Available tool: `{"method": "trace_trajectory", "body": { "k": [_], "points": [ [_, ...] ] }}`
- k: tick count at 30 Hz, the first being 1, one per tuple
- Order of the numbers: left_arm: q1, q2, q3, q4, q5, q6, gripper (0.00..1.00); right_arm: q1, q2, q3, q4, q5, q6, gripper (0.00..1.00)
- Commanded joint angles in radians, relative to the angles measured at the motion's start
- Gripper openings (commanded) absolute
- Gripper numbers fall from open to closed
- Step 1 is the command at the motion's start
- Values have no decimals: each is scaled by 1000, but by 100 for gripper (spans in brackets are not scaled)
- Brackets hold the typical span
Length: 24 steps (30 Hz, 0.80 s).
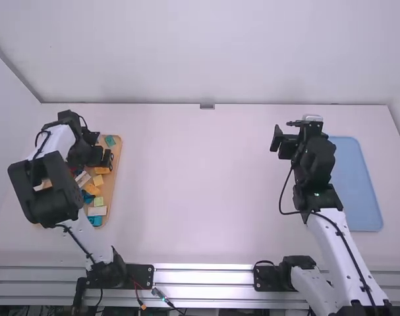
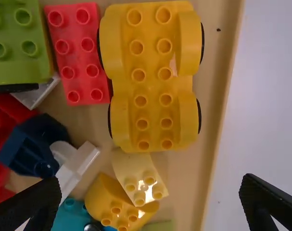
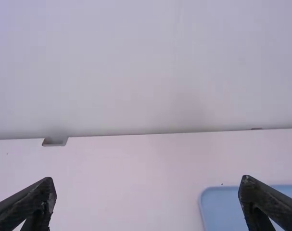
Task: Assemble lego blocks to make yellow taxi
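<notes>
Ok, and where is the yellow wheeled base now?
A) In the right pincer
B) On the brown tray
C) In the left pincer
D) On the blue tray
B: the yellow wheeled base lies on the brown tray, studs up, and the left pincer is open, its fingers not touching it.

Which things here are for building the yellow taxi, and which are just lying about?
For the taxi, most likely:
yellow plastic base with black wheels
pale yellow studded block
orange-yellow curved block

Probably just lying about:
red eight-stud block
green studded block
dark blue plastic piece
</notes>
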Motion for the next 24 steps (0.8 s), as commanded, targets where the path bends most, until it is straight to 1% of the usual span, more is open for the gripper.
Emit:
{"method": "trace_trajectory", "body": {
  "k": [1,4,8,10,11,12,24],
  "points": [
    [3,32,19,7,15,6,99,4,4,37,1,10,-2,99],
    [3,50,19,19,16,4,100,4,4,37,1,9,-1,99],
    [2,66,19,56,27,-16,93,4,4,37,1,10,-1,99],
    [1,69,18,64,39,-17,90,4,4,37,0,10,-2,99],
    [3,72,18,65,46,-16,83,4,4,37,0,10,-1,99],
    [1,73,18,63,45,-17,80,4,4,37,-2,10,-2,99],
    [1,112,7,78,45,-16,80,4,4,37,-5,10,-2,99]
  ]
}}
